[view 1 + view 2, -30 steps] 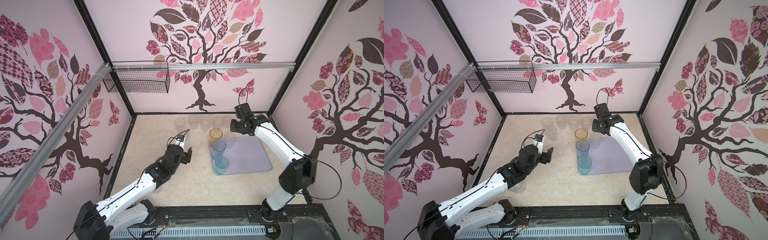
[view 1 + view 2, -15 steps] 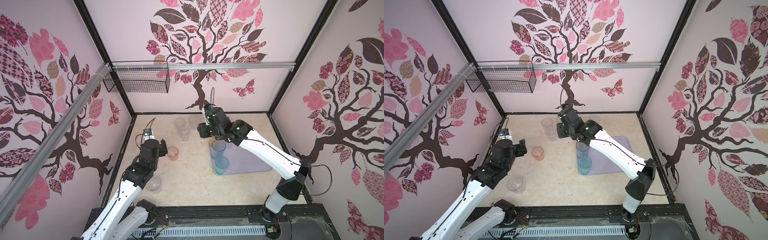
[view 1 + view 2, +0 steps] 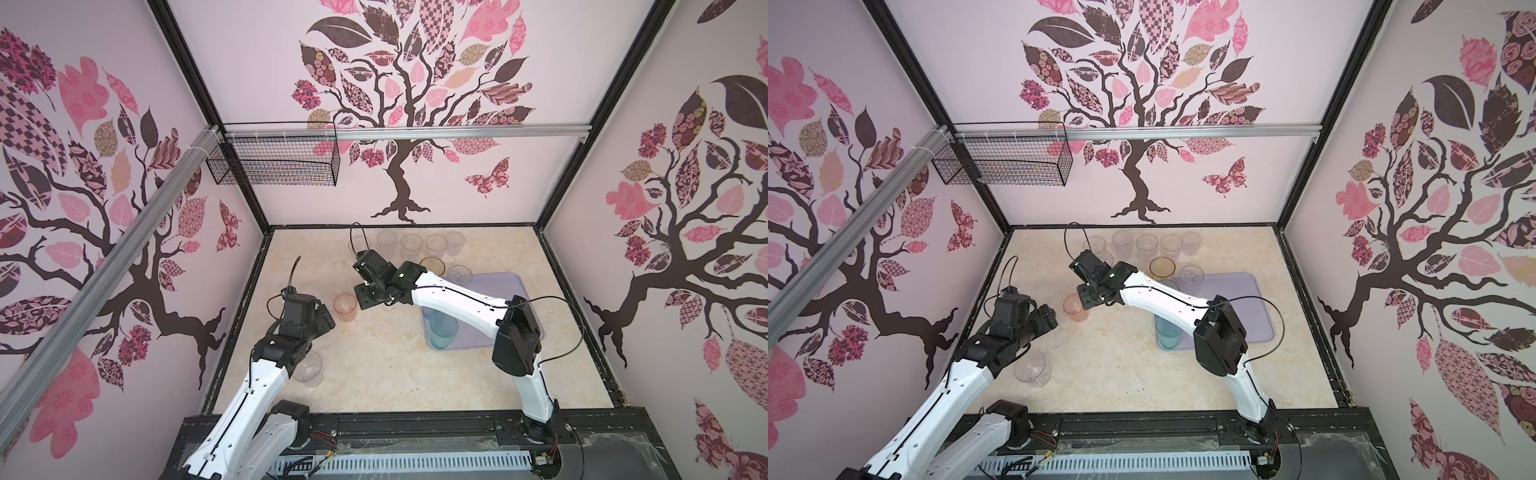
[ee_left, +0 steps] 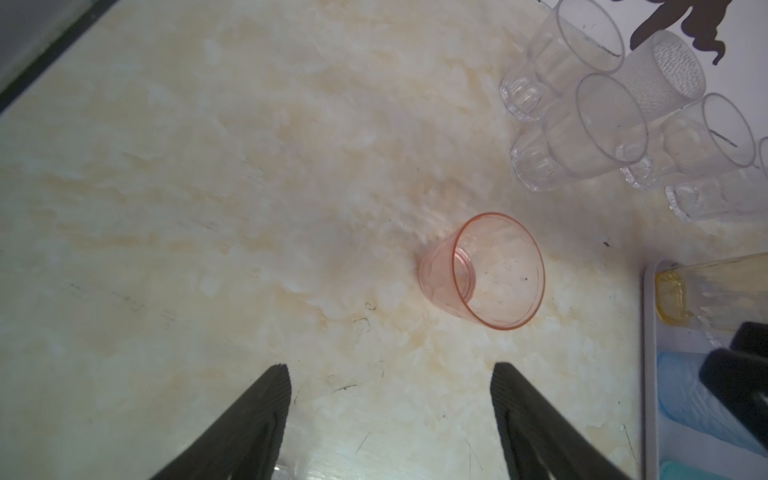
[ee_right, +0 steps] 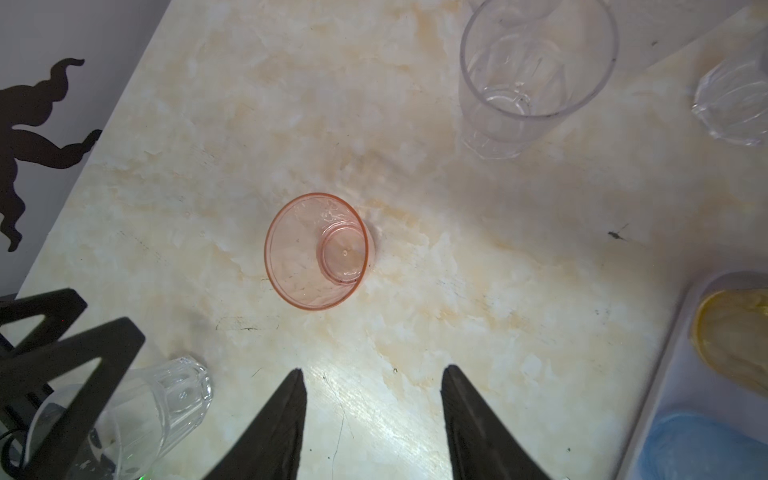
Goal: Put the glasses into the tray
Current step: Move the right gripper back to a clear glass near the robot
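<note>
CHANGE: my left gripper (image 4: 390, 368) backed off pink glass (image 3: 345, 306), jaws apart | my right gripper (image 5: 374, 374) arrived beside it, jaws apart, empty | STATUS: glass stands outside tray (image 3: 498, 286); right-side pickup pending.

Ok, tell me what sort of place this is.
Probably a robot test booth, not a real kitchen: a left arm and right arm mounted on a base rail in front of a marble-look tabletop, walled in by tree-patterned panels in black frame bars.
</note>
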Controlling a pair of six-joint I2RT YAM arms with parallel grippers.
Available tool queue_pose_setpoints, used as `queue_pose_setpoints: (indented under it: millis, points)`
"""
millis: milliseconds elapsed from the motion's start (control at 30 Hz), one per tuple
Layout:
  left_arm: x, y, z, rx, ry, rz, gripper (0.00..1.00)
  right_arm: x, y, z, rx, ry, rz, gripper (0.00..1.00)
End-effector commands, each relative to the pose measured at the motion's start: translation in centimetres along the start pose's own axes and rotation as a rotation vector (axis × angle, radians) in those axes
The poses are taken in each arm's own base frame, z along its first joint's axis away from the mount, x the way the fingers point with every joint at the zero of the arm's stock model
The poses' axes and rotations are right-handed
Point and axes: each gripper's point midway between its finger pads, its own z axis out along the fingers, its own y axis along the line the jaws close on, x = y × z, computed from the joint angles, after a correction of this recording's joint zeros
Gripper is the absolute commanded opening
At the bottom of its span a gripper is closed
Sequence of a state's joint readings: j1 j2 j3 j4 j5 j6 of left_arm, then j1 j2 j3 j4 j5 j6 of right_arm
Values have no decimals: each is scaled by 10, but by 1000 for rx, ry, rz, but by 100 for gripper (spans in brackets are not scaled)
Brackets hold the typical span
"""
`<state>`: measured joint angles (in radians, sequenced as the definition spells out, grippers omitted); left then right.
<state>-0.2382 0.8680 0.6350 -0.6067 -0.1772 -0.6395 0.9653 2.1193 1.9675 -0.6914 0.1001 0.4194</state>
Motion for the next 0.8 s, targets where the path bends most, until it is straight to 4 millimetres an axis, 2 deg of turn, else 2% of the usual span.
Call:
queue_pose_setpoints:
  millis: [0,133,300,367,467,567,633,767]
  points:
    - [5,-9,10,43,28,-42,80,-4,4,20,-5,16,0,56]
    - [6,-9,14,32,45,-24,80,-2,11,30,-31,40,4,56]
    - [3,-5,14,19,30,-56,80,8,19,27,-64,67,14,55]
    - [-8,-3,8,11,7,-59,80,18,31,22,-90,81,2,55]
    - [-35,3,-7,-67,-65,26,80,35,53,13,-120,84,-16,56]
    - [-58,21,-19,-203,-145,51,81,49,79,0,-185,88,-12,56]
    - [-64,37,-23,-291,-180,11,82,58,97,-9,-233,86,-17,57]
    - [-59,53,-14,-339,-161,-25,82,72,130,-20,-302,100,-29,58]
